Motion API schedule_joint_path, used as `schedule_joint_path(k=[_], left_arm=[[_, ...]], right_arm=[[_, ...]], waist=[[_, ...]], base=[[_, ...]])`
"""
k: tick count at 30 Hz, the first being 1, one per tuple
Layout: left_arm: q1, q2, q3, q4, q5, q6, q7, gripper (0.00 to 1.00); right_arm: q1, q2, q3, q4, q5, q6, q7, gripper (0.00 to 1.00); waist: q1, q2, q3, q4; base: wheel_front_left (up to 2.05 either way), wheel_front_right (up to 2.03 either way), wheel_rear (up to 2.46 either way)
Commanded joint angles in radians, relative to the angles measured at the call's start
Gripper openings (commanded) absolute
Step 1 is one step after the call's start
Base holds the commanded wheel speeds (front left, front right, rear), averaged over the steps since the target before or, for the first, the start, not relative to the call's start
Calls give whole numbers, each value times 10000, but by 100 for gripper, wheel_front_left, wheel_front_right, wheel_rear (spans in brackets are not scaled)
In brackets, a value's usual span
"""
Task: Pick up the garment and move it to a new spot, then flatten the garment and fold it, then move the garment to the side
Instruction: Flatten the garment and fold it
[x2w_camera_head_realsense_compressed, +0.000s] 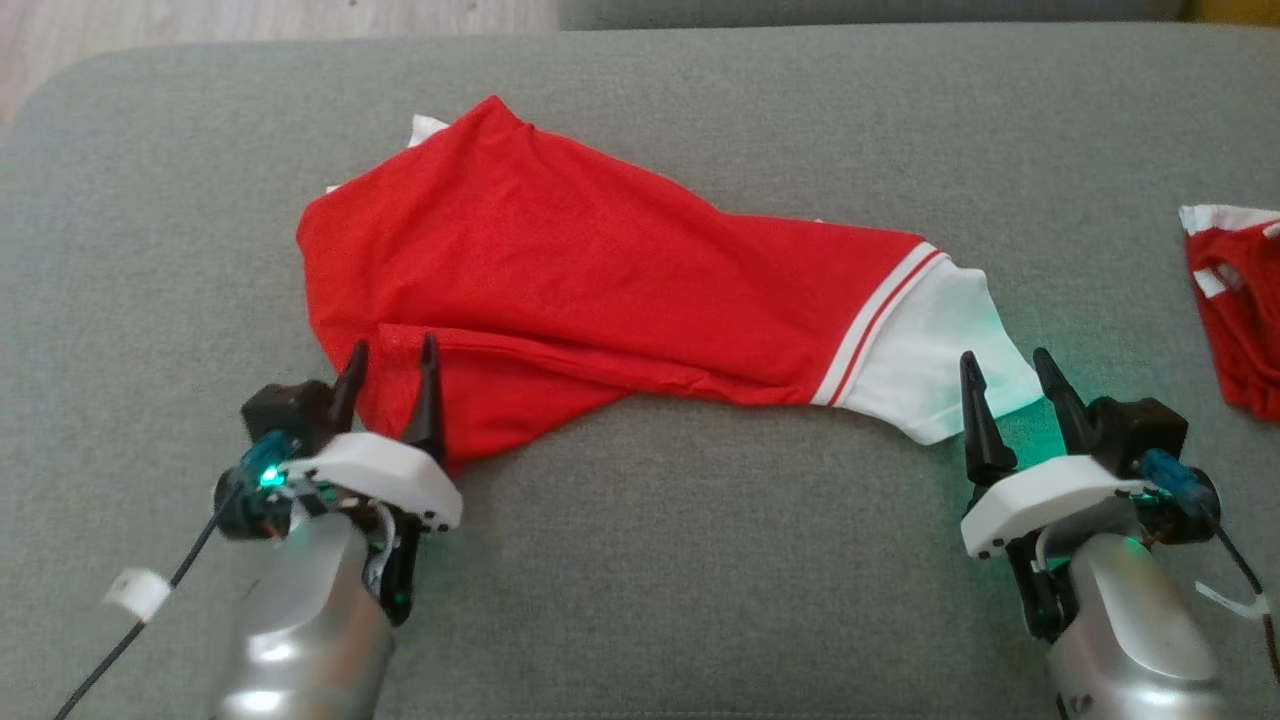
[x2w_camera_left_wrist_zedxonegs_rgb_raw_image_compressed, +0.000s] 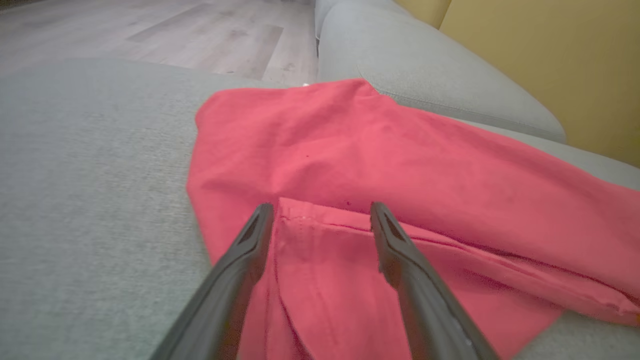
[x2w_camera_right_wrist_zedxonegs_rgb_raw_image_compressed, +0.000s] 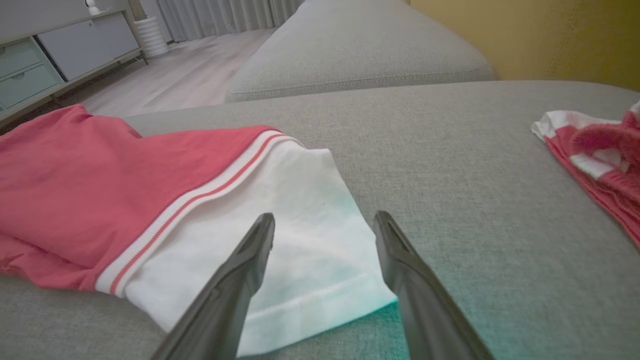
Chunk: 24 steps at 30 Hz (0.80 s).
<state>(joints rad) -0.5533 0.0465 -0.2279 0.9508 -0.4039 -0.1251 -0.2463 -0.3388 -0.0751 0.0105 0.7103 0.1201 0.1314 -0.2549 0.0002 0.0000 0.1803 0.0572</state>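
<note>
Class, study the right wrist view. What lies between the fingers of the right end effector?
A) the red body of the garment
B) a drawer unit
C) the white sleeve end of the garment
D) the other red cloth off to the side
C: the right end effector, fingers apart, points over the white sleeve of the garment, on the near side of its striped band.

Red garment (x2w_camera_head_realsense_compressed: 600, 280) on couch (x2w_camera_head_realsense_compressed: 650, 560), parted left claw (x2w_camera_head_realsense_compressed: 394, 342), right claw (x2w_camera_head_realsense_compressed: 1003, 354) at its ends

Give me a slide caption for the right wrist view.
Open right claw at the white end of the red garment on a grey sofa.
</note>
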Motion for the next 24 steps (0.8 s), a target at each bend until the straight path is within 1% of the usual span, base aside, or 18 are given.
schedule_joint_path(k=[1,8,15,24], left_arm=[[-492,247,-47,-89,-149,-49,-8,100],[-815,450,-981,423,-1174,-53,-52,100],[-1051,699,-972,823,-1530,-54,-144,100],[-1211,722,-1571,914,-2095,-55,-152,100]], right_arm=[[-307,64,254,-329,-77,-7,-68,100],[-350,98,247,-345,-58,-7,-68,100],[-337,140,250,-355,-58,-7,-68,100],[-398,193,429,-282,0,-7,-68,100]], waist=[[-2,0,93,-73],[-2,0,291,-160],[-2,0,362,-175],[-2,0,436,-260]], base=[[0,0,0],[0,0,0],[0,0,0],[0,0,0]])
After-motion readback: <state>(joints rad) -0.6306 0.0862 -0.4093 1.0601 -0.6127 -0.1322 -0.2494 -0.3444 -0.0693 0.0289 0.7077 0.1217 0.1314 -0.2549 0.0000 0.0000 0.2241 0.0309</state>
